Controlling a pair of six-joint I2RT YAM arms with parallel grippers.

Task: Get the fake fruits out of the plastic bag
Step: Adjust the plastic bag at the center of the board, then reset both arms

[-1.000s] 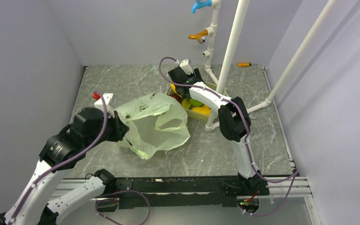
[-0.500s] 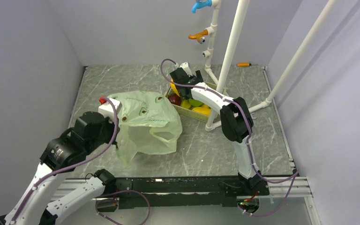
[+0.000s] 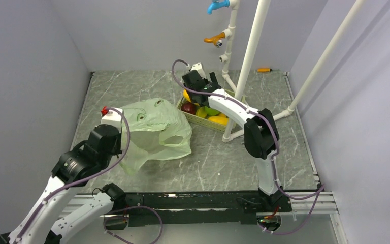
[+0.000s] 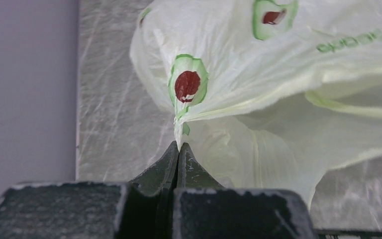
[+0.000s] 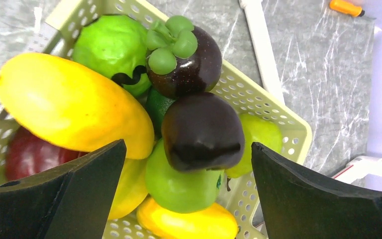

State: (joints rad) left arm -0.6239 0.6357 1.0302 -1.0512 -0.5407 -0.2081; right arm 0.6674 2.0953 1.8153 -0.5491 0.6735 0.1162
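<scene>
Pale-green plastic bag (image 4: 258, 64) is pinched by left gripper (image 4: 178, 152); right gripper (image 5: 189, 149) gapes wide over fake fruits (image 5: 69, 104).

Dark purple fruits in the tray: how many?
2. The green-capped purple fruit sits atop the pile in the tray; the plain purple fruit lies just below it in the right wrist view. Others may be buried.

Bright even light, soft shadows, mild sheen on fake fruits (image 5: 74, 107), wrist-view foreground blurred
</scene>
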